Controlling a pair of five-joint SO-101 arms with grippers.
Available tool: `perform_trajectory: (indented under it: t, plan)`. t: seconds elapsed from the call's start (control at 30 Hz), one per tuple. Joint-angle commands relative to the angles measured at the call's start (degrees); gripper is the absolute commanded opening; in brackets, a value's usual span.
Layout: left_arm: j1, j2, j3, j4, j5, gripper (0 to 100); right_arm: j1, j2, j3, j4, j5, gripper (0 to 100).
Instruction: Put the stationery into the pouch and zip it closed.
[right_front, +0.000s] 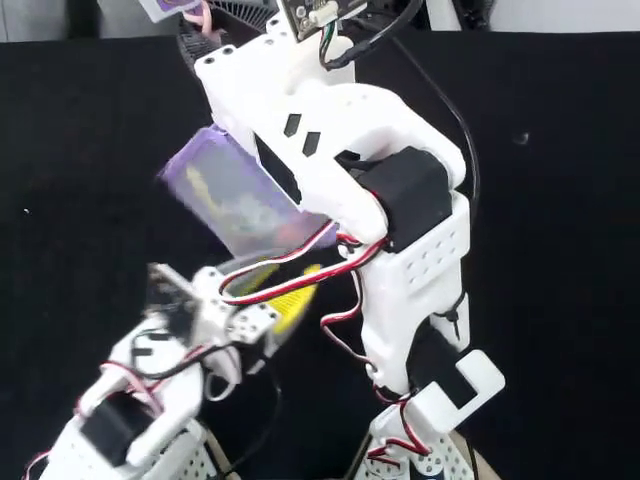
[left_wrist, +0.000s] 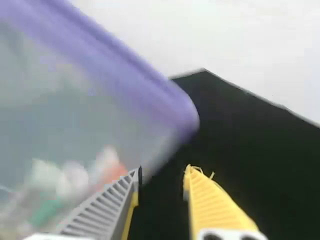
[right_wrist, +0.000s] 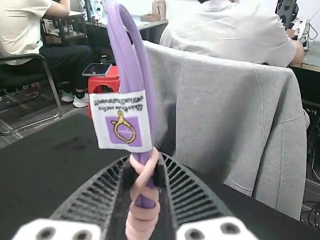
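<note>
Pouch (right_front: 225, 195) tilted, long axis diag., cord clamped in right hand (right_wrist: 144, 170); left hand (left_wrist: 162, 172) w/ fingers apart.

pouch (right_front: 235, 195): purple trim, clear sides, orange/white/green showing through. label (right_wrist: 121, 120): white, purple square, gold clasp graphic. cord (right_wrist: 142, 212): purple, pink wrap. left gripper (left_wrist: 162, 172): one ribbed yellow finger, one ribbed grey. right gripper (right_wrist: 142, 175): ribbed dark grey. table (right_front: 560, 200): black. arms (right_front: 340, 120): white.

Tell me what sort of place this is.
Probably a shared office or lab workroom: beyond the black-covered table are a draped grey jacket, a red stool and a cluttered desk.
</note>
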Motion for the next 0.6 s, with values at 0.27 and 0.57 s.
perform_trajectory:
  t: [0.27,0.57]
  plan:
    - [-22.55,-0.35,-21.41,8.09,-1.05,16,-0.79,-1.10,-1.89,8.35,5.45,1.1]
    - [-13.67,-0.35,-27.30,9.14,-1.05,16,-0.53,-0.13,-1.01,10.02,5.45,1.1]
